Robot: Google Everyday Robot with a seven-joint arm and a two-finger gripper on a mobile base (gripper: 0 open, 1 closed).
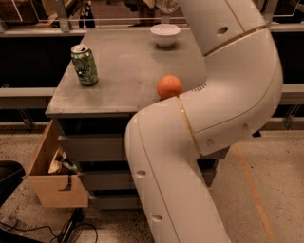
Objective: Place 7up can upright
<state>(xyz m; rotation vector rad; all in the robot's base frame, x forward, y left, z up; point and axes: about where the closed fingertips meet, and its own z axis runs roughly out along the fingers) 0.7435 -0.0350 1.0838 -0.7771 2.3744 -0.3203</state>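
The 7up can (168, 5) is a silvery can, of which only the lower part shows at the top edge, in the air above the back of the grey table (118, 90). My gripper (160, 4) sits at the end of the white arm (228, 71) and is mostly cut off by the top edge. It is shut on the can, with a tan finger (150, 3) at the can's left. The can hangs above the white bowl (165, 34).
A green patterned can (84, 64) stands upright at the table's left. An orange ball (169, 87) lies near the front edge, against my arm. Drawers sit under the table, and an open cardboard box (52, 175) is on the floor at the left. A rail runs behind.
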